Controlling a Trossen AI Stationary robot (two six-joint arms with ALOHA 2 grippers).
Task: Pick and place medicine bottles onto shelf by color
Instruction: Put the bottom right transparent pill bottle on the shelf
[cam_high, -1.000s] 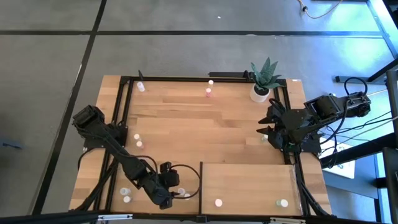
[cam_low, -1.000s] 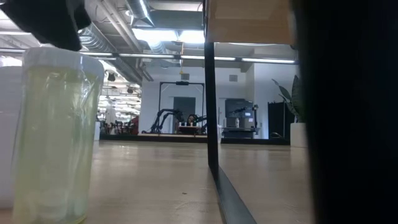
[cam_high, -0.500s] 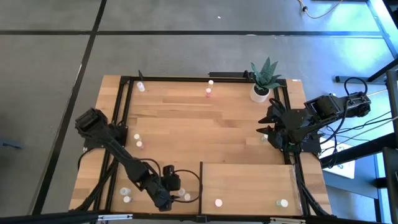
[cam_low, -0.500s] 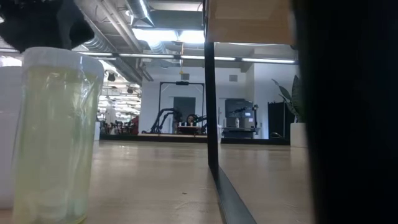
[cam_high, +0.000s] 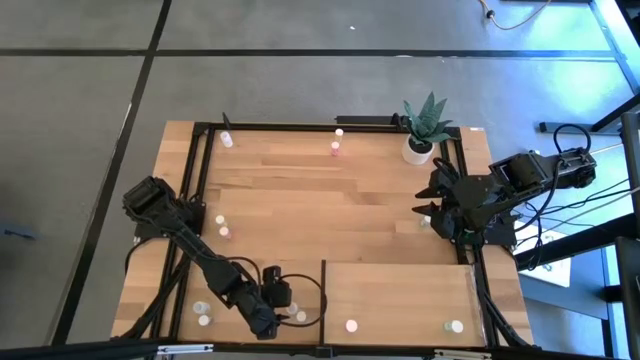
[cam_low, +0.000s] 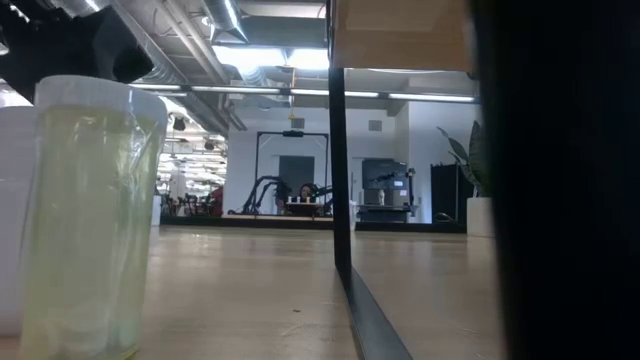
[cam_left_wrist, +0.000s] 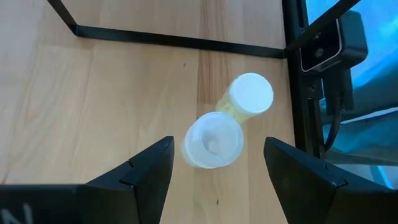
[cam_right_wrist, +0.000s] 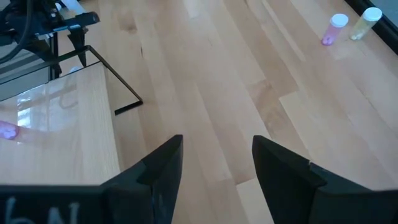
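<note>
Your left gripper (cam_left_wrist: 214, 171) hangs open above two medicine bottles (cam_left_wrist: 213, 140) touching near the table's front edge, beside the shelf (cam_high: 400, 290). Descend off-centre and you'll knock the yellowish neighbour (cam_left_wrist: 249, 96) over. Right gripper (cam_right_wrist: 214, 165) waits open at the right edge.

I see a planked pale-wood worktop (cam_high: 300, 200) framed in black, a white-capped pale yellow bottle (cam_left_wrist: 249, 96), a pink bottle (cam_right_wrist: 334, 28), and a green plant (cam_high: 427, 115) in a white pot.
</note>
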